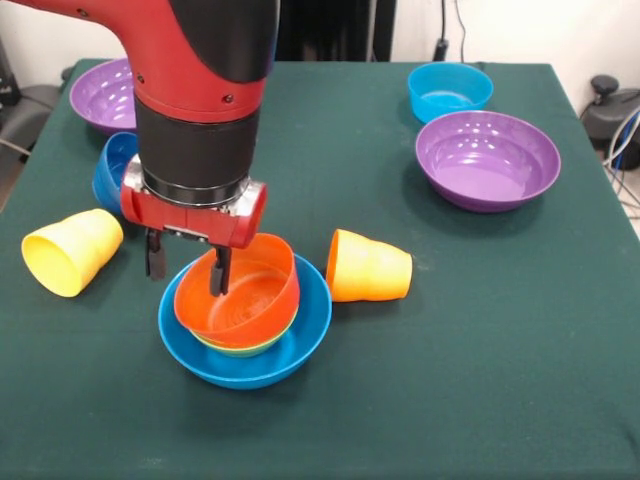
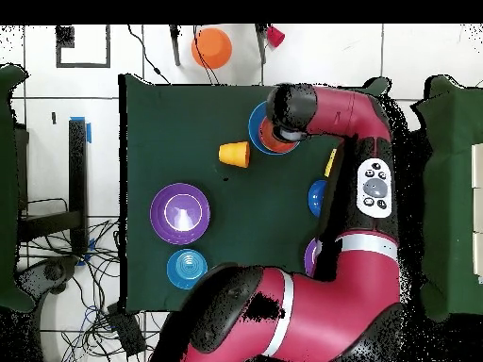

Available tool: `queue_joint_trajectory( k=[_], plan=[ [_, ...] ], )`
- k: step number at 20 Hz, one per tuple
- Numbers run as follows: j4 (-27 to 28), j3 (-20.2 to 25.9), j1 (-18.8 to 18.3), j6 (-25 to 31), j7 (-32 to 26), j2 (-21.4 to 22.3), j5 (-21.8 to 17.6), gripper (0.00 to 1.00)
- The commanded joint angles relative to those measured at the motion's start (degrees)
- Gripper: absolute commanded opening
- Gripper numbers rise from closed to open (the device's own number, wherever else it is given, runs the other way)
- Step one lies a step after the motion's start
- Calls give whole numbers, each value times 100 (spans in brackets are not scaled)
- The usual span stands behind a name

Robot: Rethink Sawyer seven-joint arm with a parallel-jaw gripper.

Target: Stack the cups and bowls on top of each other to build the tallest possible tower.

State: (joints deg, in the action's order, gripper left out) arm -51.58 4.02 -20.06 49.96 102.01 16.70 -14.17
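My gripper (image 1: 186, 265) hangs at the left rim of the orange bowl (image 1: 245, 292), open. One finger (image 1: 218, 272) is inside the bowl and the other (image 1: 155, 256) is outside it. The orange bowl sits tilted in a green bowl (image 1: 240, 349), which is nested in the large blue bowl (image 1: 300, 345). The orange cup (image 1: 368, 267) lies on its side just right of that stack. The yellow cup (image 1: 72, 250) lies on its side to the left. In the overhead view the arm covers the gripper; the stack (image 2: 257, 127) and orange cup (image 2: 234, 154) show.
A dark blue bowl (image 1: 108, 170) lies tilted behind the arm. Purple bowls stand at the far left (image 1: 100, 95) and right (image 1: 487, 158), and a cyan bowl (image 1: 450, 90) at the far right. A small red thing (image 2: 274, 36) and a round orange one (image 2: 211, 47) lie off the table.
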Motion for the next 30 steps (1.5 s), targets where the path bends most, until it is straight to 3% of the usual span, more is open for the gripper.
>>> queue_joint_trajectory(
  k=[1, 5, 8, 10, 12, 20, 25, 30],
  plan=[
    [77, 231, 155, 1055, -830, 300, -181, 100],
    [-295, 236, 199, 1115, -663, 781, -49, 100],
    [52, 376, 182, 1192, -643, 633, -15, 100],
    [-41, 424, 109, 1293, -255, 643, 217, 100],
    [-184, 485, 29, 1460, -243, 724, 371, 100],
    [-754, 799, -255, 610, -1634, 1044, 143, 100],
    [-1019, 798, -358, 523, -1469, 1118, 91, 100],
    [-1444, 614, -56, -64, -1013, 1373, -183, 100]
  ],
)
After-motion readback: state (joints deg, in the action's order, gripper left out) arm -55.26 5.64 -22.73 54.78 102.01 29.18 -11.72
